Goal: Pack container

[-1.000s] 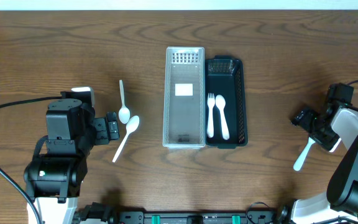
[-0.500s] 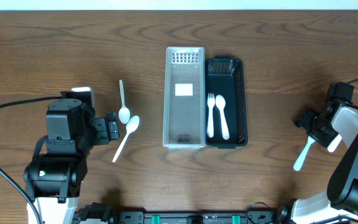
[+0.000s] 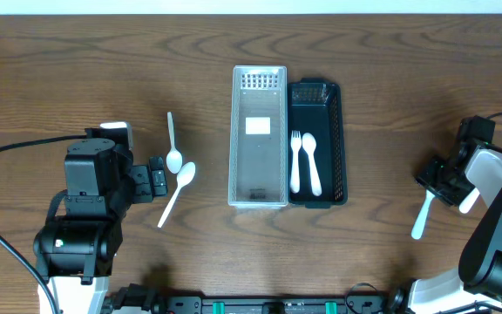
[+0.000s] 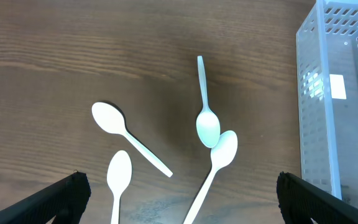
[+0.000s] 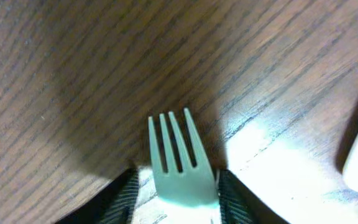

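Fork (image 5: 174,168): it lies flat on the table (image 3: 390,70) at your right, well apart from the basket (image 3: 339,148).
Right claw (image 3: 440,180): its fingers (image 5: 124,196) flank the fork's neck just under the tines, still closing, with a gap left beside it. They do not pinch it yet.
Left claw (image 4: 185,193): spread wide and holding nothing, it hovers over the spoons (image 4: 207,127).
Handling: expect thin, light plastic that is stiff, a little springy and slick. A hard squeeze may make it skid or flip.
Hold: take it across the neck, where the right claw sits now. There the edges run near parallel and the tines stay free.
Surface: smooth-looking wood grain. The fork lies flush on it, so your fingertips must work right at the tabletop.
Room: nothing crowds the fork. The basket holds a packed fork (image 3: 295,161) and a packed spoon (image 3: 312,163) side by side. You likely have space beside them, so lower the fork lengthwise. The clear tray (image 3: 237,139) touches the basket's left wall.
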`<action>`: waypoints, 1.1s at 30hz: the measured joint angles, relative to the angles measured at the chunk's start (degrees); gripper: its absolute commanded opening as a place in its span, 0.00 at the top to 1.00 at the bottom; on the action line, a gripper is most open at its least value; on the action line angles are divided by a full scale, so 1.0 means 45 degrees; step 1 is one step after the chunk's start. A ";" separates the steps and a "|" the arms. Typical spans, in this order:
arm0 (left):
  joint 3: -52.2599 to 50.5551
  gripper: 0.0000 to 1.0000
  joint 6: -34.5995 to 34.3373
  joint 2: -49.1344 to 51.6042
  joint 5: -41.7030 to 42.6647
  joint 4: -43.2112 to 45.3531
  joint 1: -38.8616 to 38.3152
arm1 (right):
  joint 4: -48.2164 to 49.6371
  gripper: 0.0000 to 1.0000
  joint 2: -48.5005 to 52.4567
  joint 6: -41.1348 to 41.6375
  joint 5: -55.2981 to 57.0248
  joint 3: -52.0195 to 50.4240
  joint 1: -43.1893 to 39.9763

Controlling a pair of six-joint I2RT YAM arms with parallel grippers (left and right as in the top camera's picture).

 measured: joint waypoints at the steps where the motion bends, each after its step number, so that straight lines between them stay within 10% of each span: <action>1: 0.0000 0.02 0.0000 0.0000 0.0000 0.0000 0.0000 | -0.0005 0.62 0.0000 0.0015 -0.0010 0.0000 0.0000; 33: 0.0000 0.02 0.0000 0.0000 0.0000 0.0000 0.0000 | -0.0359 0.65 -0.0267 -0.0272 -0.0321 0.0044 0.1185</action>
